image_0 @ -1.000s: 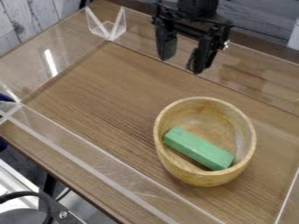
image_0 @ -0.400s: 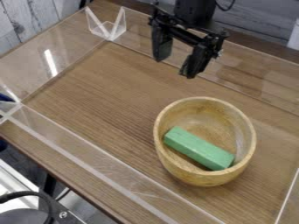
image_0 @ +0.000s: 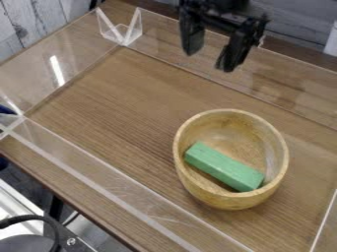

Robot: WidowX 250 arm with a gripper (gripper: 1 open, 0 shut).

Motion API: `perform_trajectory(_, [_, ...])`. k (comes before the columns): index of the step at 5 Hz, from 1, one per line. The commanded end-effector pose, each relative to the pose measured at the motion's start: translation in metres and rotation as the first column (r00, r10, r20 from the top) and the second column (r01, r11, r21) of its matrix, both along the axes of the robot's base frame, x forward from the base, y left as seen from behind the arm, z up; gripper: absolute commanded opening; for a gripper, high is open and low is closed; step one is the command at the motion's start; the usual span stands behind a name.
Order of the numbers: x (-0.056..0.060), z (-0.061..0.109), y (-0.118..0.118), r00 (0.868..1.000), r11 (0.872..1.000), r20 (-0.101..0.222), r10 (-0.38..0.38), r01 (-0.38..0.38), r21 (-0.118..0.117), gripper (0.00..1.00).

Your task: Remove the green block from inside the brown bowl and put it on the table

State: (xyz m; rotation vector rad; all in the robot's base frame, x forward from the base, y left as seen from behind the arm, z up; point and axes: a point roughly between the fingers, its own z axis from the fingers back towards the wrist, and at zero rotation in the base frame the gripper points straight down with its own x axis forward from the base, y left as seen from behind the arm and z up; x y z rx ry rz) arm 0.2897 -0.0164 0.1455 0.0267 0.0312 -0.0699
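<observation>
Brown wood-grain bench [image_0: 105, 108], walled with clear acrylic, white boards behind. Near the right front: 1 tan wooden bowl [image_0: 232, 125], thick-rimmed, grain showing. Inside the bowl, on its floor and lying diagonally: 1 green block [image_0: 224, 166], a flat, elongated bar, solid matte green, sharp-edged, roughly three-quarters of the bowl's width long. Beyond the bowl's far rim and well above it: black claw [image_0: 218, 48], pointing down, jaws spread wide, nothing between them. Block untouched, removal not yet begun. Probably light and rigid, no give under pressure, matte faces unlikely to slip. Best taken across the 2 long sides at mid-length, jaws turned square to the bar's diagonal. Likely snag: little room between the block's ends and the bowl's curved wall.
</observation>
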Motion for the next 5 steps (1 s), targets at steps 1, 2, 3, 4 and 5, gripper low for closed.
perform_trajectory(1, [0.011,0.023,-0.005,0.996,0.999,0.084,-0.043,0.044,-0.006,1.0])
perform_trajectory(2, [0.013,0.023,-0.009,0.993,0.996,0.082,-0.085,0.086,-0.008,1.0])
perform_trajectory(3, [-0.005,0.014,-0.014,0.994,0.997,0.081,-0.077,0.079,-0.025,1.0])
perform_trajectory(4, [-0.013,0.01,-0.013,0.993,0.998,0.106,-0.047,0.052,-0.044,1.0])
perform_trajectory(5, [-0.007,0.008,-0.011,0.991,0.998,0.133,-0.025,0.033,-0.057,1.0])
